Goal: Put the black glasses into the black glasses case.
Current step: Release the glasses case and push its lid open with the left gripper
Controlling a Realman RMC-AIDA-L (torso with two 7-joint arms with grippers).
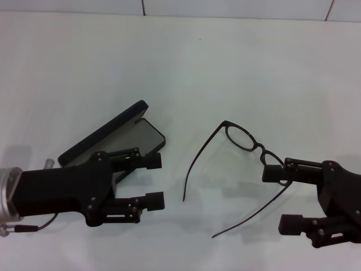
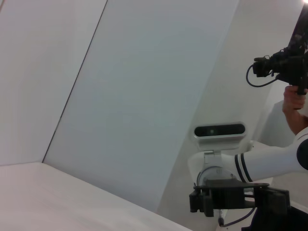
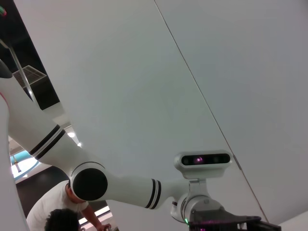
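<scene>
White counter (image 1: 214, 68) lies before me. Near my left pincer (image 1: 153, 180), fingers apart, the case (image 1: 113, 138) stands open. My right pincer (image 1: 282, 197), also spread, is still high above the glasses (image 1: 248, 144), unfolded with nothing between them and the case.

The black glasses case (image 1: 115, 137) lies open, lid raised, grey lining exposed, directly behind the left pincer (image 1: 151, 180). The black glasses (image 1: 243, 164), temples unfolded, rest well below the right pincer (image 1: 285, 199).
</scene>
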